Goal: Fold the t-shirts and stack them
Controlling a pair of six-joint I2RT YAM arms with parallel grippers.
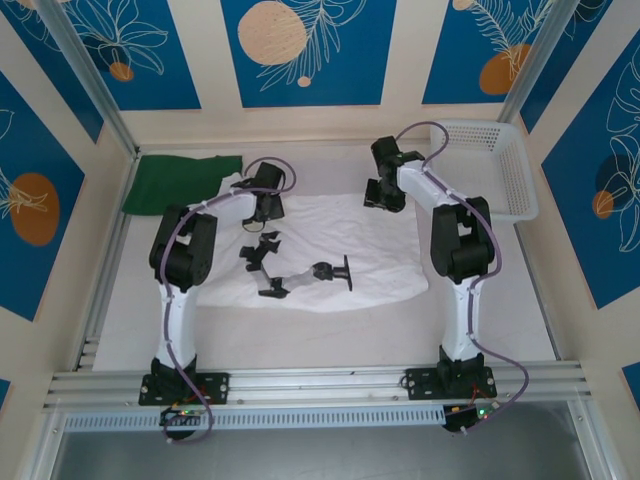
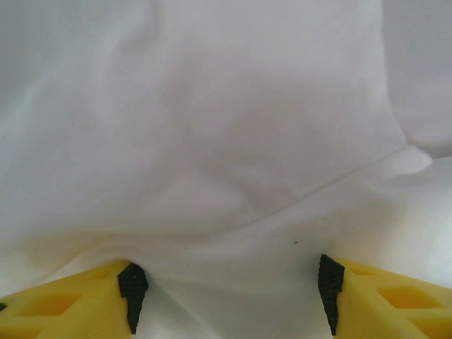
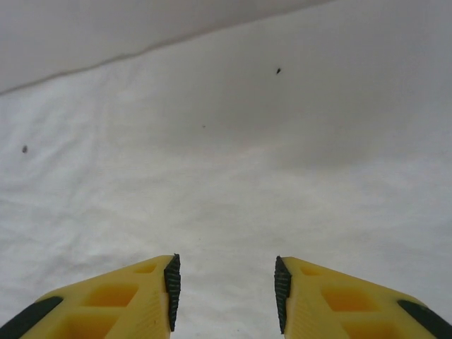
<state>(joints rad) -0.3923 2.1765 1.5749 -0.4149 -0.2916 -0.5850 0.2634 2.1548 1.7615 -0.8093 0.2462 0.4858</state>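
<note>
The white t-shirt (image 1: 330, 240) lies spread across the middle of the table, its black printed marks (image 1: 262, 262) near the front left. The dark green t-shirt (image 1: 180, 182) lies folded flat at the back left. My left gripper (image 1: 266, 208) hangs over the white shirt's back left edge. In the left wrist view the left gripper (image 2: 229, 293) is open wide, with rumpled white cloth (image 2: 212, 141) under and between its fingers. My right gripper (image 1: 385, 195) is at the shirt's back right edge. The right gripper (image 3: 226, 289) is open over a flat white surface, nothing between its fingers.
A white mesh basket (image 1: 495, 165) stands at the back right, close behind the right arm. The side walls and aluminium posts hem in the table. Bare white tabletop (image 1: 330, 335) runs along the front of the shirt.
</note>
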